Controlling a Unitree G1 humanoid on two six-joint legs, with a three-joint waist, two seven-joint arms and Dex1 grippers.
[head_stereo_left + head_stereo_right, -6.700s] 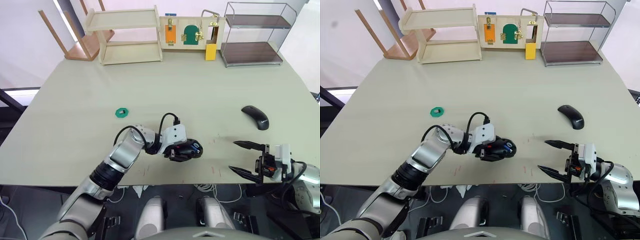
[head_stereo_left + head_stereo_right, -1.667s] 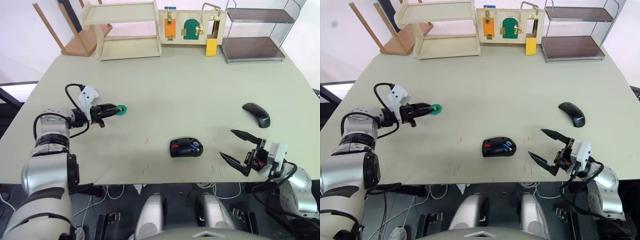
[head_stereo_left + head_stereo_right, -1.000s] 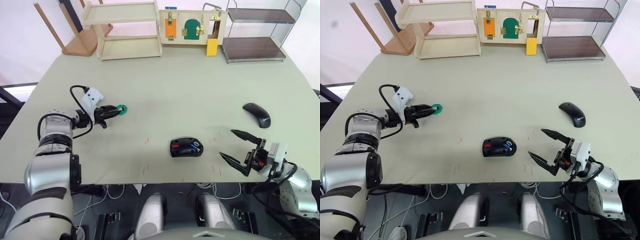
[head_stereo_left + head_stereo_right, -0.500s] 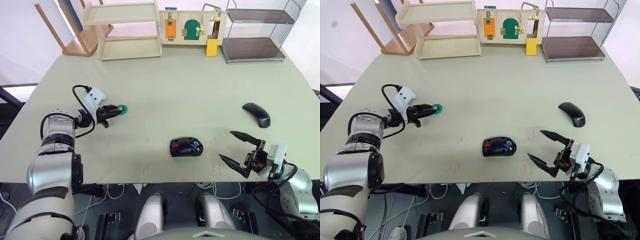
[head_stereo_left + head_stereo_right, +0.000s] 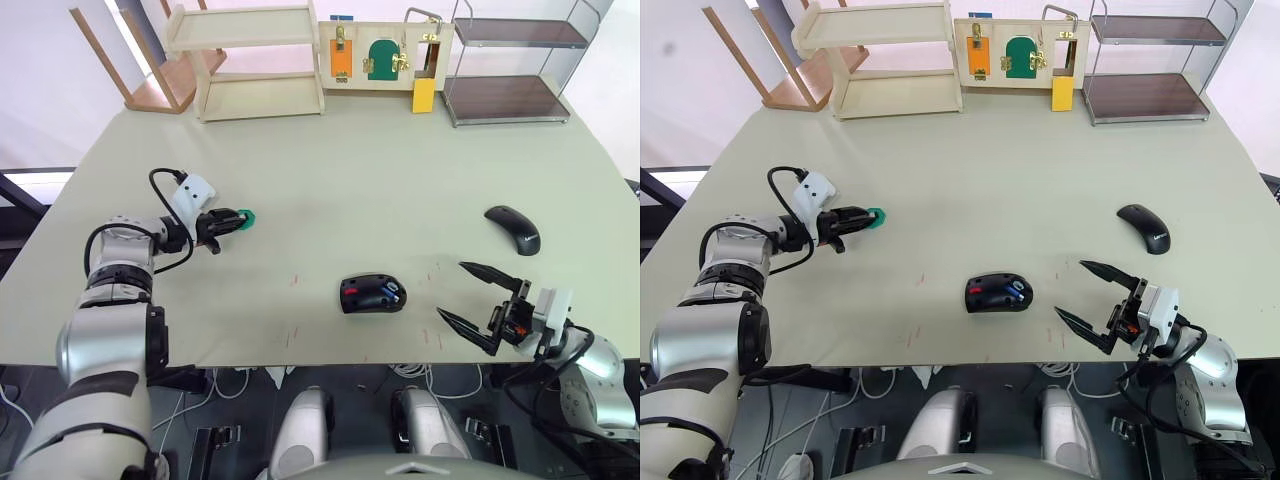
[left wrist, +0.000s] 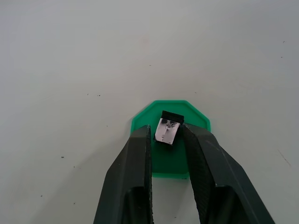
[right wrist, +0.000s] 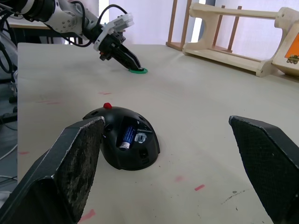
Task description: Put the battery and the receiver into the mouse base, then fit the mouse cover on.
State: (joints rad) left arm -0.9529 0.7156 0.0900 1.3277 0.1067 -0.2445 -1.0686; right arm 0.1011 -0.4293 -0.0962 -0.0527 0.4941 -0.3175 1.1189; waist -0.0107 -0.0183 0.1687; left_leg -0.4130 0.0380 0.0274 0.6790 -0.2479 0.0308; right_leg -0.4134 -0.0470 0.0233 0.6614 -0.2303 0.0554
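Receiver (image 6: 167, 131) is pinched between the two black fingers of the left gripper (image 6: 168, 140), directly over the flat green disc (image 6: 170, 140) on the left part of the table (image 5: 330, 180); whether the stub is lifted off the disc or resting on it cannot be told. Left gripper is seen clenched on the receiver in the left wrist view, fingertips overlapping the disc. Mouse base (image 5: 372, 295) is seen near the front middle of the table, well apart from the left gripper, hollow side up, with red parts showing. Battery (image 7: 128, 136) is seen lying inside the mouse base hollow, blue body with silver end. Mouse cover (image 5: 512, 229) is seen lying by itself on the right side of the table, beyond the right gripper and apart from the base. Right gripper (image 5: 480, 306) is held near the front right table edge, fingers spread wide and grasping nothing, pointed toward the mouse base. Wooden shelf (image 5: 255, 65), latch board (image 5: 380, 58) and wire rack (image 5: 505, 65) are lined along the far edge.
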